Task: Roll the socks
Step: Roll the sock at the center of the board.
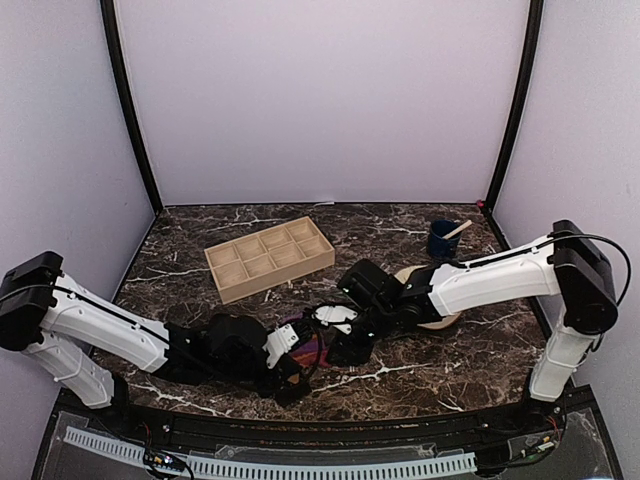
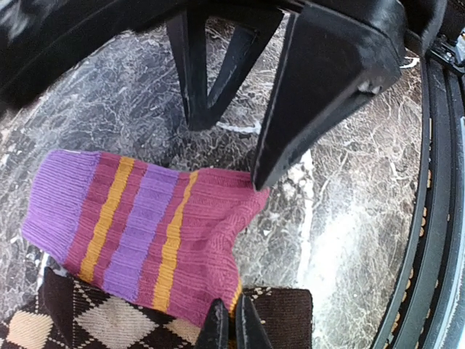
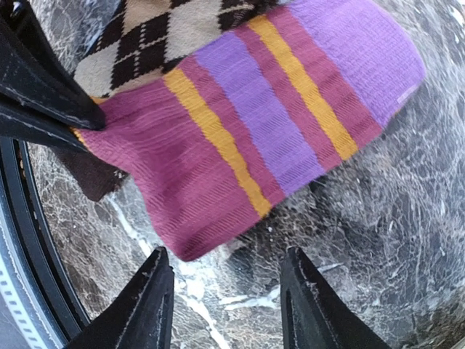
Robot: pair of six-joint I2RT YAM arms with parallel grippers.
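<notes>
Striped sock point(image 2: 145, 225) lies flat on the tabletop point(image 3: 378, 240), overlapping a checked sock point(image 2: 94, 320). In the overhead view the pair sits at 6 o'clock, near the front edge, between the two arms.

Left claw point(image 2: 232, 327): almost closed, pinching the striped sock's corner at its 5 o'clock. The bite looks thin, hem only. Cannot tell whether the checked sock is caught too.

Right claw point(image 3: 225, 254): about half open and empty, tips just at the striped sock's free edge, bare marble between them.

Risks, as judged:
- The thin pinch slips once rolling loads it, and the roll unwinds.
- If only one layer is held, the socks shear apart and roll separately.
- The right claw, closing where it stands, scrapes the tabletop and misses the fabric.
- The claws are very near each other, so fingers may clash mid-turn.
- Limp fabric dragged over marble may bunch toward the front edge.

Tray point(image 1: 275, 283) at 11 o'clock and cup point(image 1: 441, 240) at 2 o'clock are well apart, no hazard.
</notes>
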